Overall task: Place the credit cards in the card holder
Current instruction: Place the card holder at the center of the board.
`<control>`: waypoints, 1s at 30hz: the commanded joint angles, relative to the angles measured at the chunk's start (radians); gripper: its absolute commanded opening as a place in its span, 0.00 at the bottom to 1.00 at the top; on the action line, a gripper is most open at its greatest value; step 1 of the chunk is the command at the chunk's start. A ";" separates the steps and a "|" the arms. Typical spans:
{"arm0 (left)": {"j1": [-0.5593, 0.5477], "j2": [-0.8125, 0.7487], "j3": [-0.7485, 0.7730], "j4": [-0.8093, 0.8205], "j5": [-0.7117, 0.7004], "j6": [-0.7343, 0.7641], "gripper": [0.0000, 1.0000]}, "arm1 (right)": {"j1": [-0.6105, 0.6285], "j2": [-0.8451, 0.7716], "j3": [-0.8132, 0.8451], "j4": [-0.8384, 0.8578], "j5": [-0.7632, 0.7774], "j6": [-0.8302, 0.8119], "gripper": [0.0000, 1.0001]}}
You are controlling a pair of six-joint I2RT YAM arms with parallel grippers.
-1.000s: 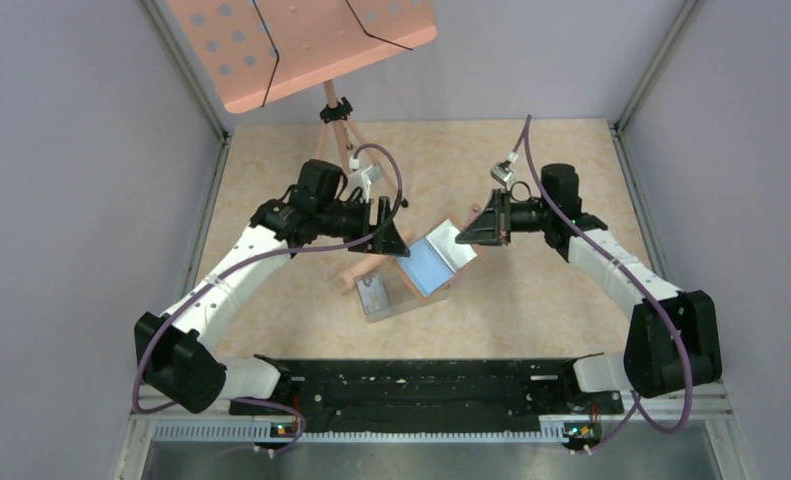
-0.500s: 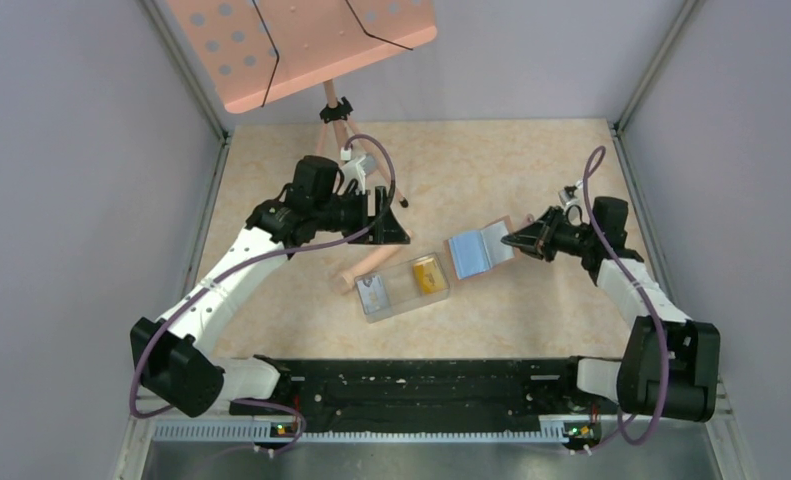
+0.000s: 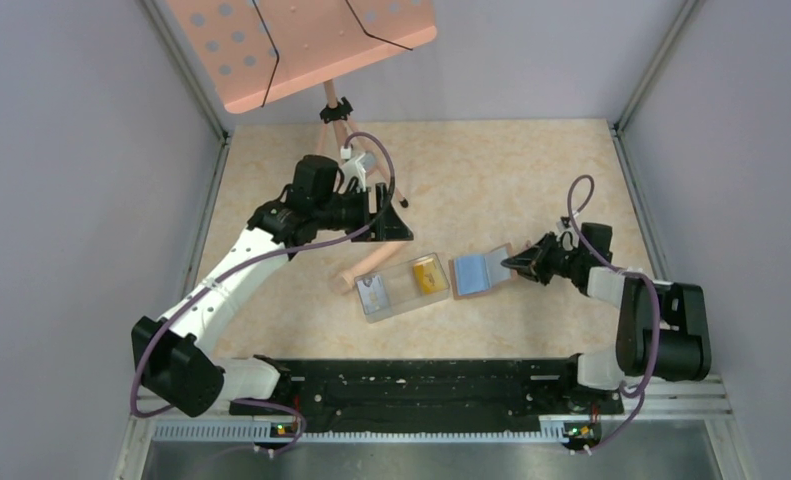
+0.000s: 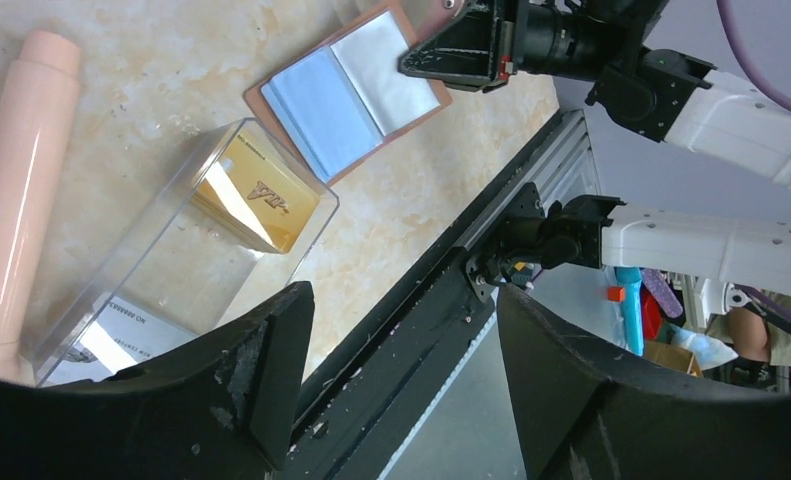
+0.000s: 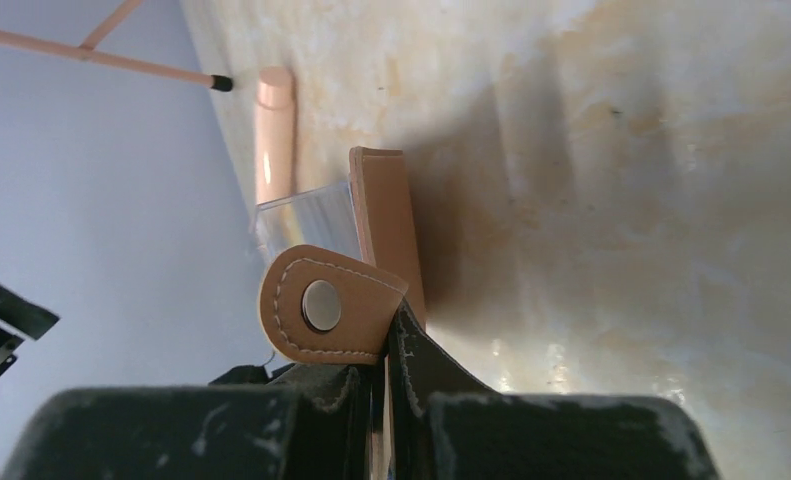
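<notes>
The card holder (image 3: 474, 272) is a brown wallet, open, its pale blue clear sleeves facing up; it lies low just right of a clear plastic box (image 3: 403, 288). In the box are a yellow-orange credit card (image 3: 428, 274) and a pale card (image 3: 372, 294). My right gripper (image 3: 517, 263) is shut on the wallet's right edge, beside its snap tab (image 5: 323, 306). My left gripper (image 3: 392, 224) is open and empty, above and behind the box. The left wrist view shows the wallet (image 4: 349, 88), the yellow card (image 4: 258, 194) and the pale card (image 4: 119, 327).
A pink cylinder (image 3: 362, 267) lies against the box's far left side. A pink music stand (image 3: 301, 45) on a tripod stands at the back left. A black rail (image 3: 421, 385) runs along the near edge.
The right gripper has carried the wallet from above the box to the right and down beside it. The left gripper has come off the wallet and drawn back a little.
</notes>
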 commanded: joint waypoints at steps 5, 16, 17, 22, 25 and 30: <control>-0.001 -0.010 -0.039 0.090 0.055 -0.022 0.72 | -0.010 0.072 0.042 -0.085 0.137 -0.165 0.04; -0.002 -0.007 -0.050 0.131 0.034 -0.040 0.80 | -0.010 -0.056 0.169 -0.488 0.470 -0.331 0.49; -0.002 -0.011 -0.051 0.129 0.016 -0.037 0.82 | -0.011 -0.066 0.181 -0.510 0.492 -0.343 0.51; 0.001 -0.036 -0.052 0.082 -0.103 -0.020 0.92 | -0.010 -0.110 0.238 -0.588 0.545 -0.383 0.54; 0.002 -0.043 -0.058 0.047 -0.164 -0.022 0.93 | 0.001 -0.132 0.279 -0.620 0.545 -0.396 0.55; 0.010 -0.041 -0.089 0.033 -0.171 -0.047 0.93 | 0.073 -0.153 0.357 -0.664 0.546 -0.410 0.55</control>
